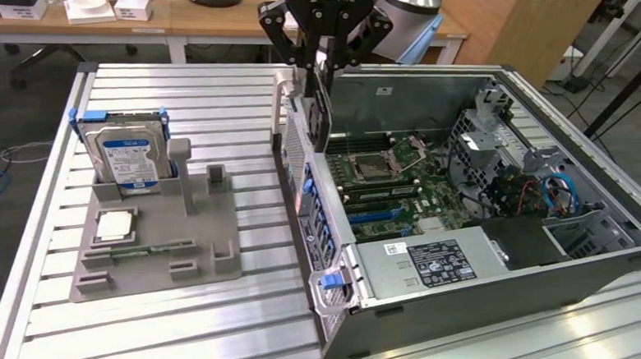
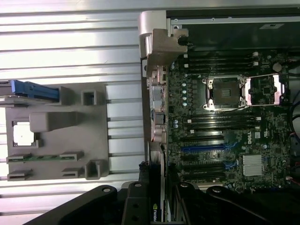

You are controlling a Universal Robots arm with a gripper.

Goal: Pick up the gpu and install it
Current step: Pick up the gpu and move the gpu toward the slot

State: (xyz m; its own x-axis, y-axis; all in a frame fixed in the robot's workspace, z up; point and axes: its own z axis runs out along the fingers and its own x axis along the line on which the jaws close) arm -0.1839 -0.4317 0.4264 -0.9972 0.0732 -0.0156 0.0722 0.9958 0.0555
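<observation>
The gpu (image 1: pixel 320 114) is a thin black card that hangs upright, edge-on, from my gripper (image 1: pixel 324 60), which is partly open on the card's top edge. It hovers over the rear wall of the open computer case (image 1: pixel 579 267), just above the motherboard (image 1: pixel 398 183) side. In the wrist view the gpu (image 2: pixel 158 180) runs down from my gripper (image 2: pixel 157 204) along the case's rear edge, beside the blue expansion slots (image 2: pixel 206 147). The card is clear of the slots.
A grey holder tray (image 1: pixel 151 269) lies on the slatted table at the exterior view's left. It carries a blue-labelled hard drive (image 1: pixel 130 157), a processor chip (image 1: pixel 115 226) and a green memory stick (image 1: pixel 152 249). The power supply (image 1: pixel 437 264) fills the case's near end.
</observation>
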